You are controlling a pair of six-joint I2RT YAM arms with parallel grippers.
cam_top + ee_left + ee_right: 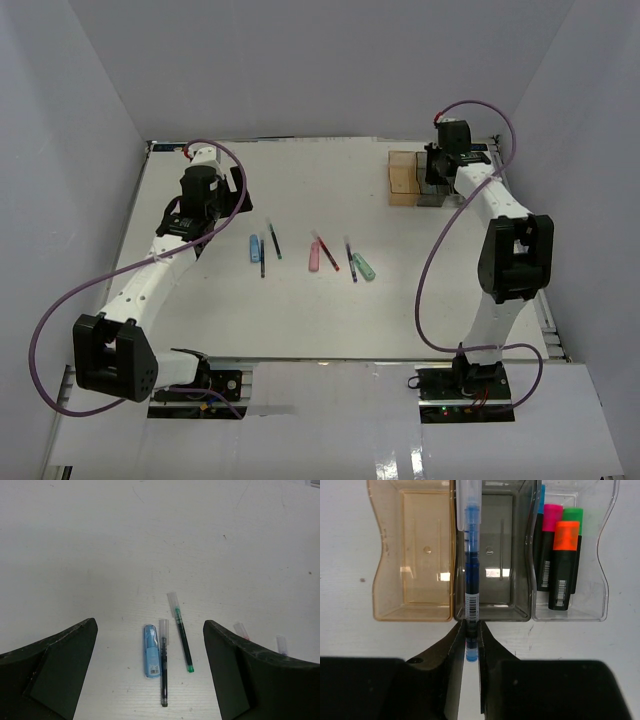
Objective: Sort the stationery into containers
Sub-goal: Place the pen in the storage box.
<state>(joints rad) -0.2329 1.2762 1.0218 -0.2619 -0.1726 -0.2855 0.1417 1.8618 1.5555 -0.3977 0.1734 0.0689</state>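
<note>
your right gripper (471, 630) pinches a thin blue pen with a clear cap (472, 565) above the bins.
your right arm stretches far forward; the pen sits over the wall between the amber-brown plastic bin (385, 580) and the smoky grey bin (507, 605). your left gripper (150, 625) hangs spread wide above a short pastel blue stick (151, 652).

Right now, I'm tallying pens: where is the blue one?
Right wrist view: blue pen clamped in the right fingers, over the grey bin's left edge, by the amber bin.
</note>
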